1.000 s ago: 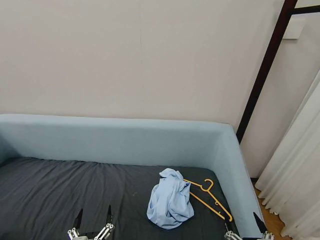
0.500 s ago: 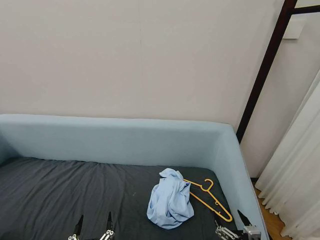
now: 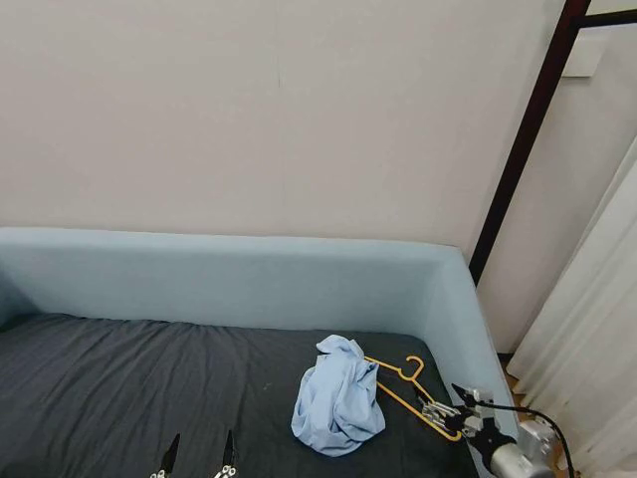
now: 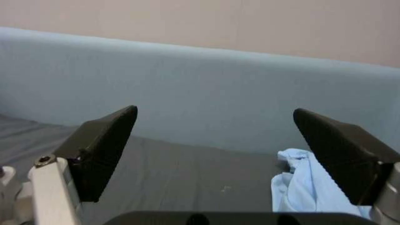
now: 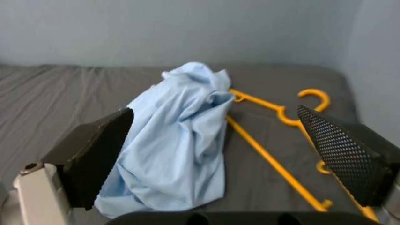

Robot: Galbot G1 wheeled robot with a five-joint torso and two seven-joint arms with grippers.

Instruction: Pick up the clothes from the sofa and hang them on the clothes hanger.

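Right gripper (image 3: pixel 445 401), jaws wide and empty, hovers over the orange hanger (image 3: pixel 402 376), angled toward the blue shirt (image 3: pixel 338 403); left gripper (image 3: pixel 201 456) idles open, near left.

left tool (image 3: pixel 202 450) higher, spread wide | right tool (image 3: pixel 443 403) lower, spread wide

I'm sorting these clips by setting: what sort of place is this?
Probably a home living room: a light blue upholstered sofa against a plain wall, white curtains beside it, and a crumpled light blue garment by an orange plastic hanger on its seat.
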